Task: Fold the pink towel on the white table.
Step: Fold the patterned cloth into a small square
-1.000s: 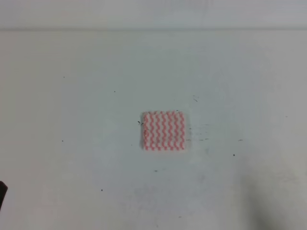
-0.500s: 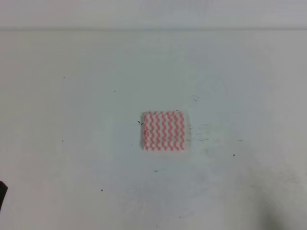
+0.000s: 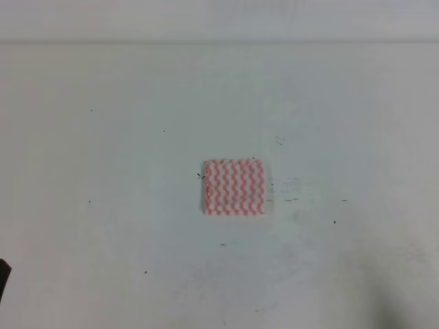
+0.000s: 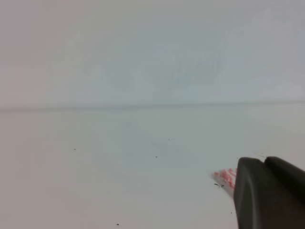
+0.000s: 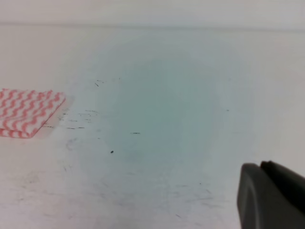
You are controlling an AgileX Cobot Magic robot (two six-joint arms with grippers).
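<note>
The pink towel [image 3: 234,188] lies flat as a small, neat square of pink-red and white zigzag stripes in the middle of the white table [image 3: 103,151]. Nothing touches it. In the left wrist view my left gripper [image 4: 263,160] is low at the right, its dark fingers together and empty, with a corner of the towel [image 4: 227,177] just beyond it. In the right wrist view my right gripper [image 5: 260,165] is at the lower right, fingers together and empty, far right of the towel [image 5: 27,111].
Small dark specks and scuff marks [image 3: 291,199] lie right of the towel. A dark part of the left arm [image 3: 3,277] shows at the table's lower left edge. The table's far edge [image 3: 219,42] runs across the top.
The towel has not moved. Only the faint shadow at the lower right of the table has thinned a little.
</note>
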